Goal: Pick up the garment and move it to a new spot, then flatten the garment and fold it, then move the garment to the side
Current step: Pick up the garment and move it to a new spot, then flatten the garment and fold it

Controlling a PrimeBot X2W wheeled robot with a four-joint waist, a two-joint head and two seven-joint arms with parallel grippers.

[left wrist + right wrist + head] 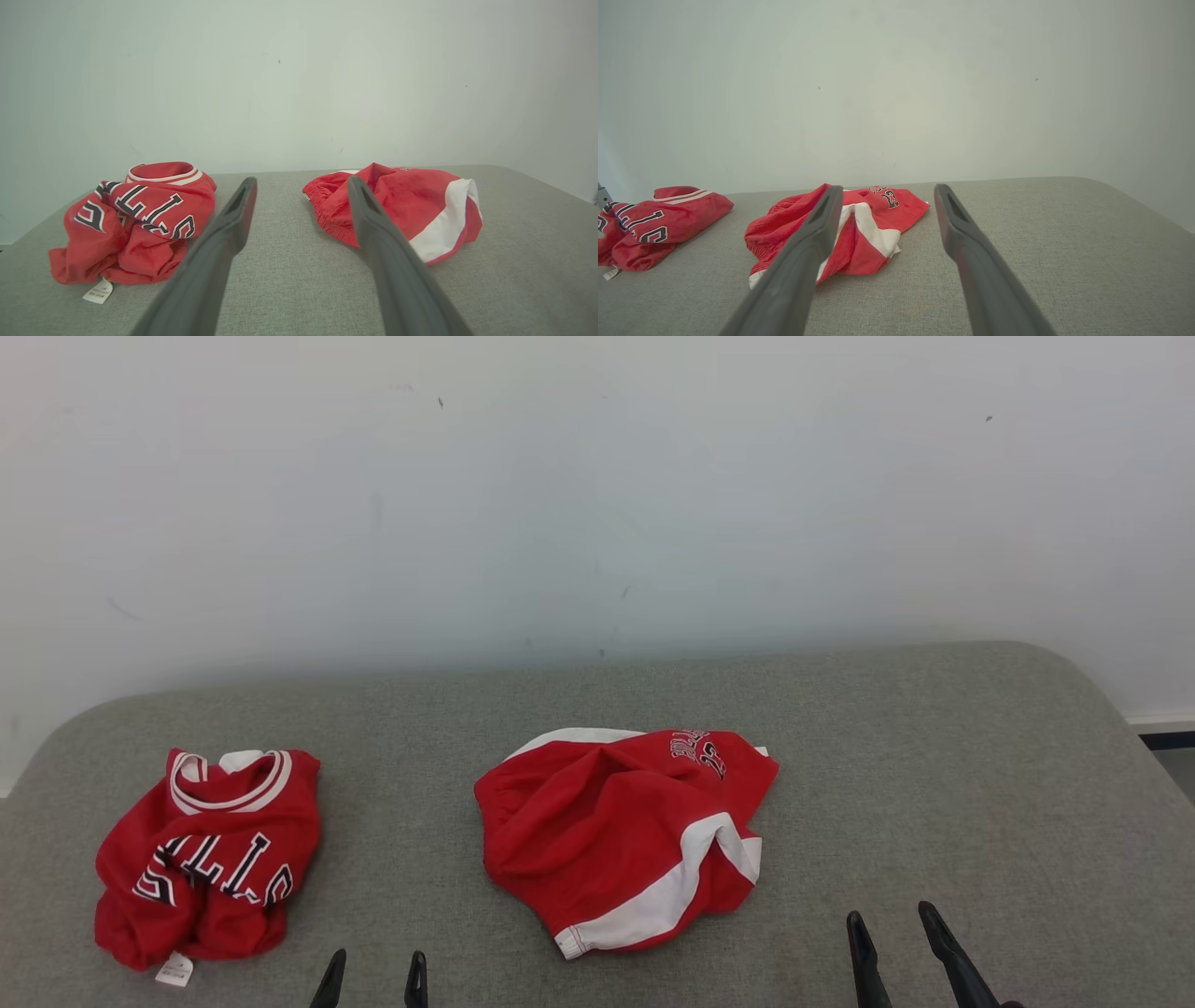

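Grey cushioned surface [934, 784]: I log crumpled red shorts [607, 831] at centre, long axis roughly left-right, waistband left, white-banded hem near-right; left gripper [376, 959] and right gripper [890, 915] at the near edge, fingers apart, empty.

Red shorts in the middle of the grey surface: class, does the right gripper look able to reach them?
Probably yes: the open right gripper stands apart from the red shorts, with bare grey surface between them and nothing blocking.
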